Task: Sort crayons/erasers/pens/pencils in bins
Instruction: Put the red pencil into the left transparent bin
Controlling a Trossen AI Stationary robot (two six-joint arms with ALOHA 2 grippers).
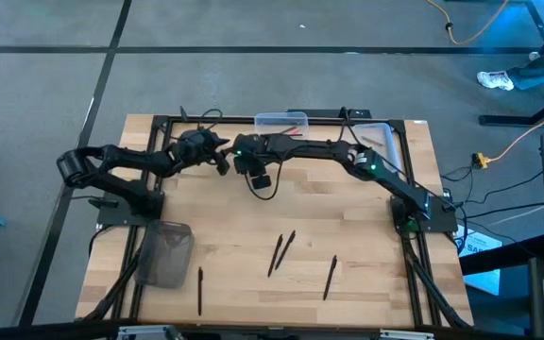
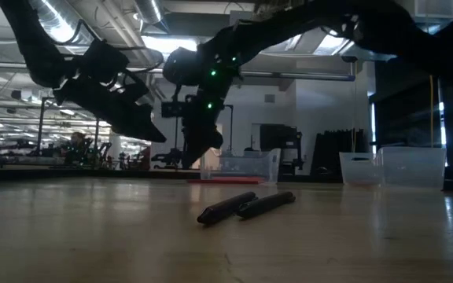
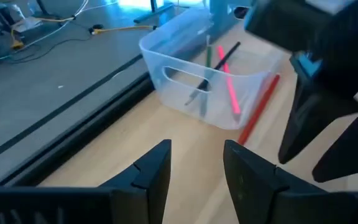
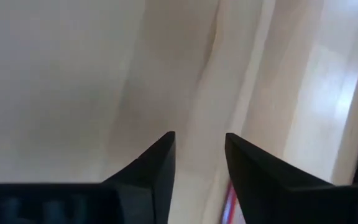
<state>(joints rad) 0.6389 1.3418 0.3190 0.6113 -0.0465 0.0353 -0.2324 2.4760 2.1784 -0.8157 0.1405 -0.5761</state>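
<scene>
Left wrist view: jaws of left gripper [image 3: 196,163] and right gripper [image 4: 199,155] apart, empty; could collide near far clear bin [image 3: 197,93].

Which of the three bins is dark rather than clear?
The grey bin at the table's front left; the other two at the far edge are clear.

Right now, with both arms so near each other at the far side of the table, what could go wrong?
1. The left pincer and the right pincer hang close together, both with a gap and nothing between the fingers; a careless move might make them collide.
2. A red pencil lies on the table against the clear bin; a pincer reaching for it could push the bin.
3. The dark pens lie far from both arms.
</scene>
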